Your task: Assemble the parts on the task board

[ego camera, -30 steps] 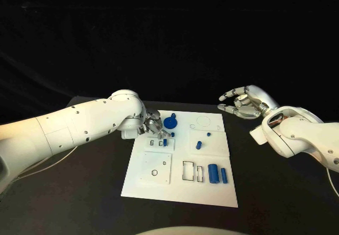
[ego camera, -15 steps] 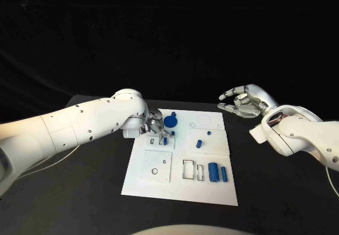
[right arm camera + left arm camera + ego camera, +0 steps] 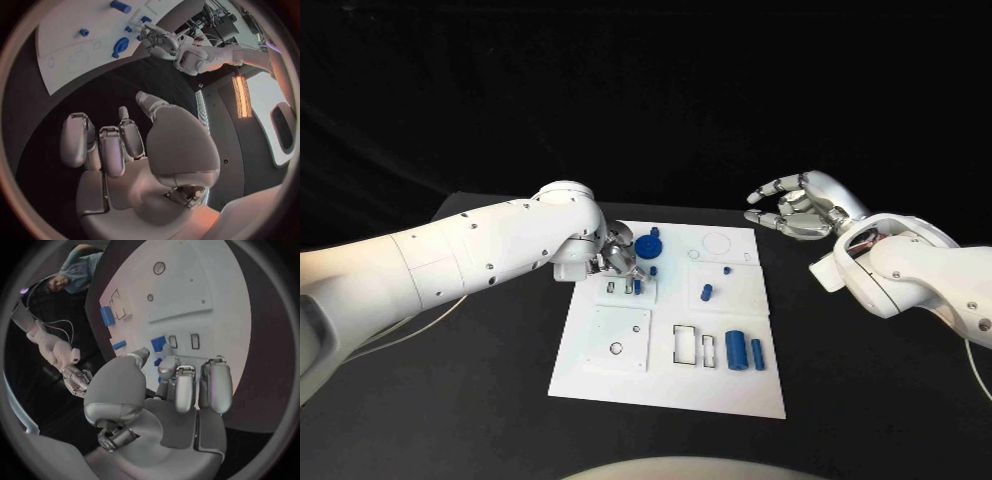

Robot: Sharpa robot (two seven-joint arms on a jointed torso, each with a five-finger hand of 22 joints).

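The small blue part (image 3: pixel 639 286) I was working stood at the little slots near the far-left corner of the task board (image 3: pixel 668 388), just under my left hand (image 3: pixel 617 258). My fingertips (image 3: pixel 167 366) were drawn together over it, touching or nearly so; I could not tell whether I was pinching it or only pressing it.

To seat it well, I judged I had to keep it square to its slot and push straight down, with light force, so it would not tip or jam against the slot's edge. A sideways nudge could have slid the board on the black table (image 3: pixel 459 400).

Counting the blue pieces in the head view, I made out:
- one round knob-like part (image 3: pixel 651 246) by the far edge
- two long bars (image 3: pixel 744 355) lying side by side near the middle right
- one short oblong (image 3: pixel 705 294) mid-board
- one tiny peg (image 3: pixel 727 272) beyond it
- the part under my fingers

One board, two hands. My right hand (image 3: pixel 795 210) hung off the board's far-right corner, fingers loosely curled, holding nothing.
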